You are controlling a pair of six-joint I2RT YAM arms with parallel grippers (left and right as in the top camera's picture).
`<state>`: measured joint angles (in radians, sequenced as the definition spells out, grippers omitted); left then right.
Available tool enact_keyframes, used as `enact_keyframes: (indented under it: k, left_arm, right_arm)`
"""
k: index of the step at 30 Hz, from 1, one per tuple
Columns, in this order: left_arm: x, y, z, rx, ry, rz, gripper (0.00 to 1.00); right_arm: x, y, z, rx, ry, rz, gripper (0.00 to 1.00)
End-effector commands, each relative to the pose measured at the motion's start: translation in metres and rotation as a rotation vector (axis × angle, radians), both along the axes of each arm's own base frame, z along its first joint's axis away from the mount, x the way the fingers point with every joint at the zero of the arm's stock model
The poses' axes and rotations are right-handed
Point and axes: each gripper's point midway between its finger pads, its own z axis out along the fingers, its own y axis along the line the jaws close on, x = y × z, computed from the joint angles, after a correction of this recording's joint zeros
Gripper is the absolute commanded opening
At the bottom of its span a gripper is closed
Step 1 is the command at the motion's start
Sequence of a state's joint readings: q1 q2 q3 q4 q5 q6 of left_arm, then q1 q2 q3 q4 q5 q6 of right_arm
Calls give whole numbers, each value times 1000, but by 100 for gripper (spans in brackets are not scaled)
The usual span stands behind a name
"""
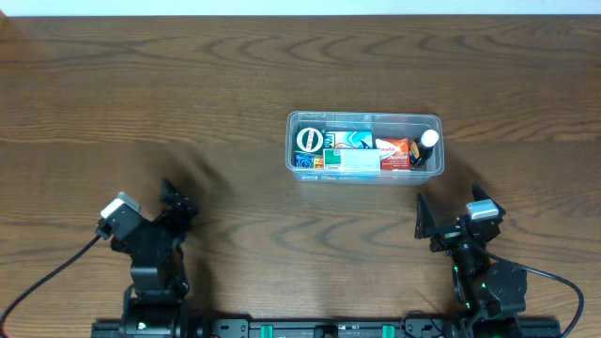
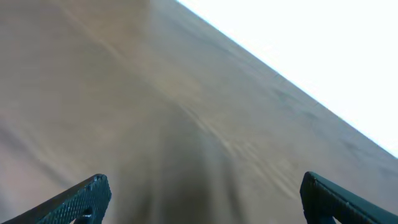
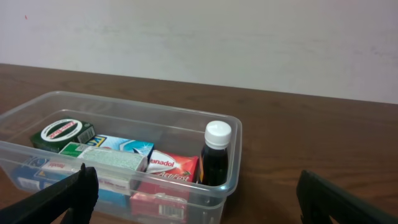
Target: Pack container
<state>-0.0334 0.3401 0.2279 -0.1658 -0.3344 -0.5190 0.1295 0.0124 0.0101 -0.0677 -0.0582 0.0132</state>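
Observation:
The clear plastic container (image 1: 364, 119) stands at the table's middle right; it also shows in the right wrist view (image 3: 124, 106). Inside are a green box with a round white label (image 1: 309, 141), a white-and-green box (image 1: 352, 161), a teal carton (image 1: 353, 139), a red box (image 1: 394, 151) and a dark bottle with a white cap (image 1: 428, 141). My left gripper (image 1: 178, 202) is open and empty, far to the container's left. My right gripper (image 1: 451, 211) is open and empty, just in front of the container's right end.
The table is dark wood (image 1: 188, 84) with a pale wall beyond its far edge (image 3: 199, 37). Black cables trail from the cameras on both grippers.

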Motion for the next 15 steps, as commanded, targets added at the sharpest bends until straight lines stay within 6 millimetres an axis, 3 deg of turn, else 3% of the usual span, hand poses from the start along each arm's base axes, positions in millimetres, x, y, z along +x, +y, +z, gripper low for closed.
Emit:
enact_keyframes:
  k: [1,7,15]
  left_arm:
    - [4,-19,-8,30,-9,-138,98]
    - [2,-31,-19,136,-8,-249,98]
    - [-2,-21,-31,213,-2,-230,98]
  right_arm:
    - [0,-4,-1,-15,-3,-16,99]
    - [0,-4,-1,-15,-3,-16,99]
    - [0,-4,-1,-15,-3,-16,99]
